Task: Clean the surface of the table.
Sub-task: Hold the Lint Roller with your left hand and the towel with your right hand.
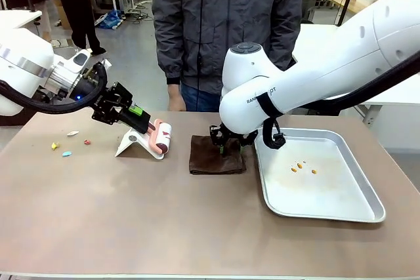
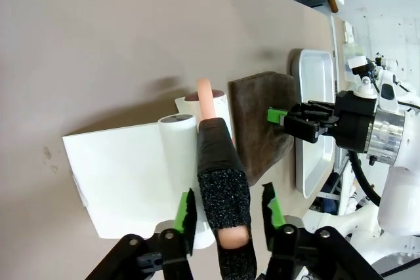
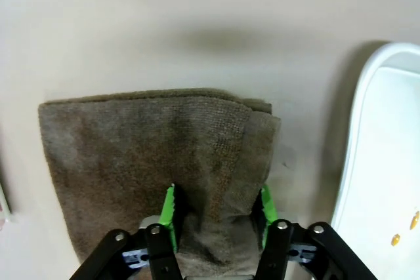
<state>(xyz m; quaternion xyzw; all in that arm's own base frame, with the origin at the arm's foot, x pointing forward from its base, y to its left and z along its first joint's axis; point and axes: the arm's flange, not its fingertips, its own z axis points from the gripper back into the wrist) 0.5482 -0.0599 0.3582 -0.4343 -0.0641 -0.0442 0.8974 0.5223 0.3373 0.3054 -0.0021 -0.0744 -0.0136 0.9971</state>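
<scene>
On the table (image 1: 164, 227), scraps (image 1: 66, 153) lie left of the left gripper (image 1: 146, 122) closing on a lint roller (image 1: 164, 134); right gripper (image 1: 223, 147) closes on cloth (image 1: 207, 162).

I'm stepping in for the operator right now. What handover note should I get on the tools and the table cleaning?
Left tool: closing on the lint roller handle; roller rests on its white stand.
Right tool: closing on a fold of the brown cloth, lying on the table beside the tray.
Done: both implements reached.
Left to do: small scraps at the table's left end not yet cleared.
</scene>
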